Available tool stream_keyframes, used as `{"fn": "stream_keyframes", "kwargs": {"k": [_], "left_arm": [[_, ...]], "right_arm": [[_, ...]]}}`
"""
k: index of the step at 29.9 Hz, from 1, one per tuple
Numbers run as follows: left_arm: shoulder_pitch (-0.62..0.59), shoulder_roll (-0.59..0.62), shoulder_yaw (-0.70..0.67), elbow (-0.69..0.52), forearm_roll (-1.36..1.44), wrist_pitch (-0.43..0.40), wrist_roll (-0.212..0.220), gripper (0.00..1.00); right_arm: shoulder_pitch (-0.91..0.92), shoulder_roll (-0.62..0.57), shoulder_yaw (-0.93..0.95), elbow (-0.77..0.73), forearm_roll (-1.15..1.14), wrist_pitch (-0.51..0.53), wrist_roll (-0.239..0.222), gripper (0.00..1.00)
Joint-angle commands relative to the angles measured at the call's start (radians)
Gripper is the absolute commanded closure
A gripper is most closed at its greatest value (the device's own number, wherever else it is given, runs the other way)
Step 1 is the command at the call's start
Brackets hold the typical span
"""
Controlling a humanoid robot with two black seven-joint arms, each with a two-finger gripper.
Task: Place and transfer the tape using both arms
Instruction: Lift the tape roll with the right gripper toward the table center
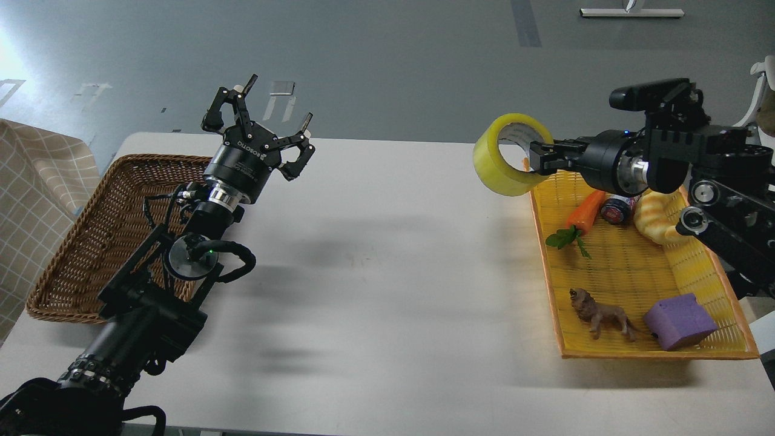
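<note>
The tape (507, 154) is a wide yellow translucent roll with a grey-white core. My right gripper (540, 158) is shut on its rim and holds it in the air above the far left corner of the yellow tray (651, 353), with the roll's hole facing me. My left gripper (261, 115) is open and empty, fingers spread, raised above the table's far left by the wicker basket (72, 254).
The yellow tray holds a toy carrot (585, 211), a small can (616, 209), a croissant-shaped bread toy (655, 219), a toy lion (602, 313) and a purple block (679, 321). White table (387, 254) lies between the two arms.
</note>
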Motion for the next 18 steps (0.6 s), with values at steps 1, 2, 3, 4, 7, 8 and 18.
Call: {"fn": "stream_keyframes", "kwargs": {"k": [1,2,3,4,7,8,18], "left_arm": [[0.001,-0.005,0.001,0.001,0.0,0.0,0.0,0.02],[0.001,-0.008,0.002,0.001,0.0,0.0,0.0,0.02],[0.001,-0.008,0.002,0.001,0.0,0.0,0.0,0.02],[0.001,-0.009,0.002,-0.001,0.0,0.0,0.0,0.02],[0.001,-0.009,0.002,-0.001,0.0,0.0,0.0,0.02],[-0.001,-0.011,0.002,-0.001,0.0,0.0,0.0,0.02],[-0.001,-0.011,0.002,-0.001,0.0,0.0,0.0,0.02]], "right_arm": [[0.079,0.13,-0.096,-0.117,0.005,0.0,0.0,1.0],[0.099,0.18,-0.119,-0.159,0.006,0.0,0.0,1.0],[0.108,0.204,-0.13,-0.177,0.008,0.0,0.0,1.0],[0.123,0.252,-0.151,-0.217,0.008,0.0,0.0,1.0],[0.152,0.333,-0.194,-0.271,0.008,0.0,0.0,1.0],[0.163,0.362,-0.218,-0.285,0.008,0.0,0.002,1.0],[0.179,0.479,-0.373,-0.351,0.008,0.0,0.004,1.0]]}}
